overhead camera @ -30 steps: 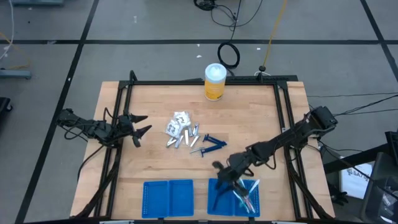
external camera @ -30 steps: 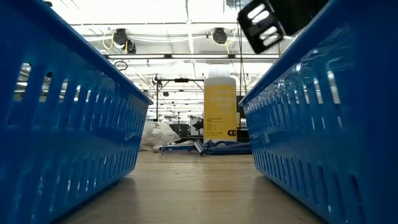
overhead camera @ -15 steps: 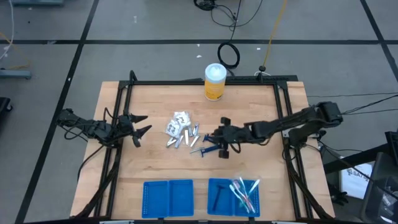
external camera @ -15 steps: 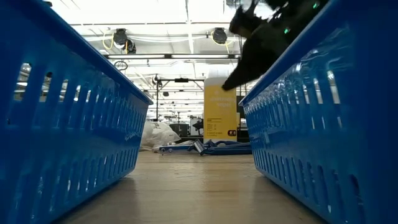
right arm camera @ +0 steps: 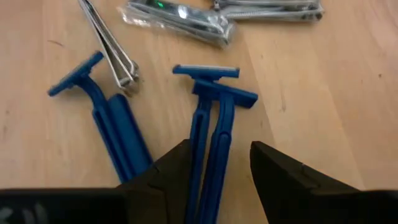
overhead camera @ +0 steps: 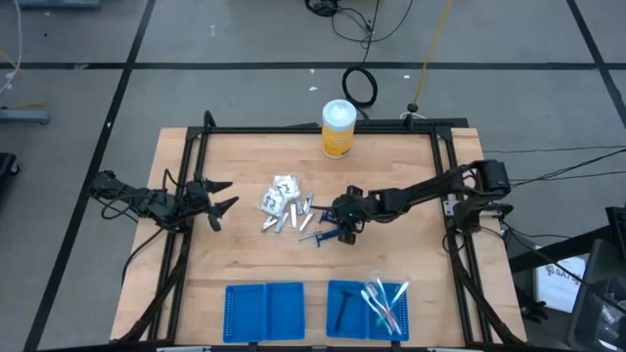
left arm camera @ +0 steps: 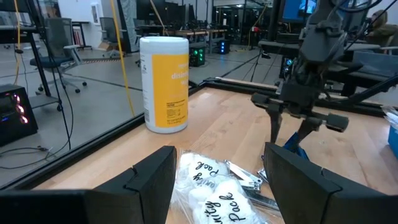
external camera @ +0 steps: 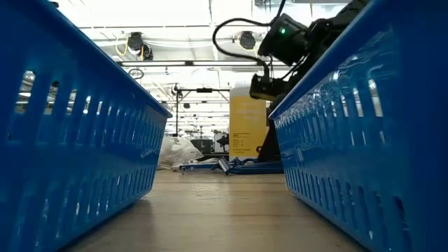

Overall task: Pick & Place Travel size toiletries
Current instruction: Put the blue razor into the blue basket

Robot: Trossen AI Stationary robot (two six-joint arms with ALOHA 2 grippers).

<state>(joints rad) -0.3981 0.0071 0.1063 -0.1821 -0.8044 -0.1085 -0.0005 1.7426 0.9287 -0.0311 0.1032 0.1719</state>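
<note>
The clear-wrapped white packets point(left arm camera: 208, 198) carry cursive black lettering reading "Pack". The yellow canister's point(left arm camera: 164, 83) white label text begins "disin".

two blue trays point(overhead camera: 264, 311) (side by side), one canister point(overhead camera: 337, 128)

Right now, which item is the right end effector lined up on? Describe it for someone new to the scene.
On the table's middle, right of the silver nail clippers, lie blue razors. The right end effector straddles a stacked pair; a third razor lies apart, angled.
</note>
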